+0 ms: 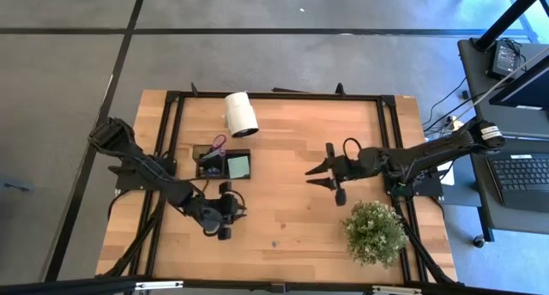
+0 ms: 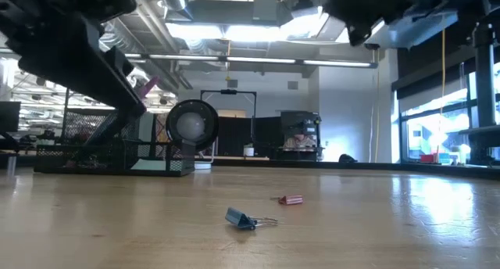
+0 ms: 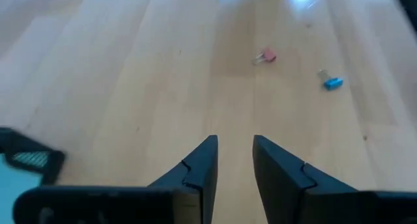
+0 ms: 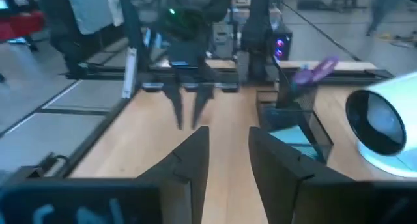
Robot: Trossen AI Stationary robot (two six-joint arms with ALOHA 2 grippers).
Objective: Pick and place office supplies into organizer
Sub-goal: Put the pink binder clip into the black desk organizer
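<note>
Both arms hover above the table (image 1: 292,201), jaws slightly spread, pinching nothing.

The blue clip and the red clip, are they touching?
Apart. The low view shows bare wood between the blue clip and the red clip; the left wrist view agrees.

We are reaching both arms in over the table from opposite sides. Our left arm is stretching from the left edge towards the near middle, elbow bent, wrist angling down, and the left gripper (image 1: 226,211) is hovering low above the surface. Its two dark fingers (image 3: 202,167) are standing apart with a narrow gap between them (nothing is sitting in that gap). Our right arm is extending from the right edge towards the centre, held higher, and the right gripper (image 1: 324,175) is pointing leftward, its fingers (image 4: 189,160) parted and gripping nothing.
</note>
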